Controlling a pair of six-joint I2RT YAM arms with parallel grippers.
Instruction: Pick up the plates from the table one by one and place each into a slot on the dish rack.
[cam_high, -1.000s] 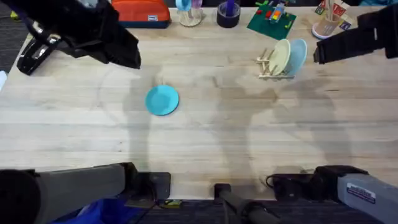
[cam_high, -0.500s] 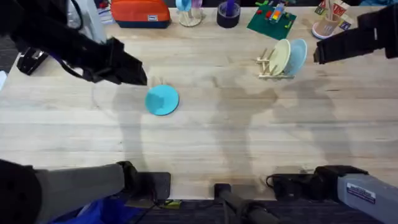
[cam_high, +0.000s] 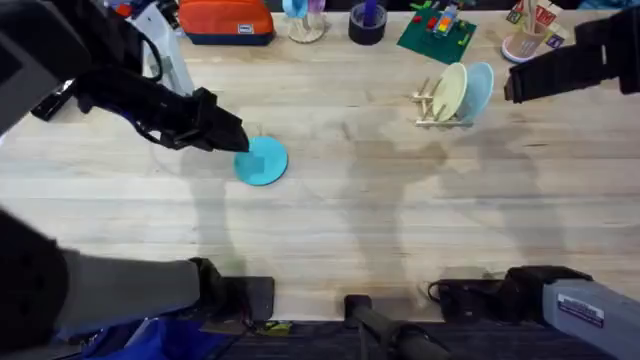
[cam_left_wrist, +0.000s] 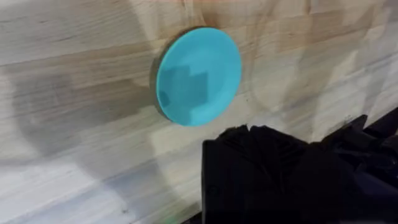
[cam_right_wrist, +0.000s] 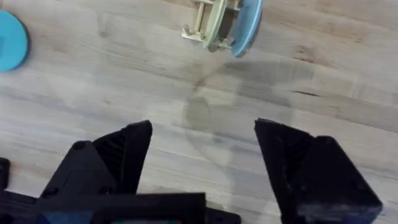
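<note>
You are on the last plate: the turquoise plate (cam_high: 261, 160) lies flat on the worktop (cam_high: 330, 220), while the cream plate (cam_high: 452, 90) and pale blue plate (cam_high: 479, 88) stand in the dish rack (cam_high: 432, 104). Your left hand (cam_high: 232, 135) sits at its edge; whether it is apart I cannot tell. Your right hand (cam_right_wrist: 202, 152) is spread apart, empty. Next you need a grip on the rim.

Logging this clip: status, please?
Left gripper at turquoise plate's edge, grip unclear. Right gripper open, empty. Cream plate and blue plate racked. Nothing in the way.
</note>
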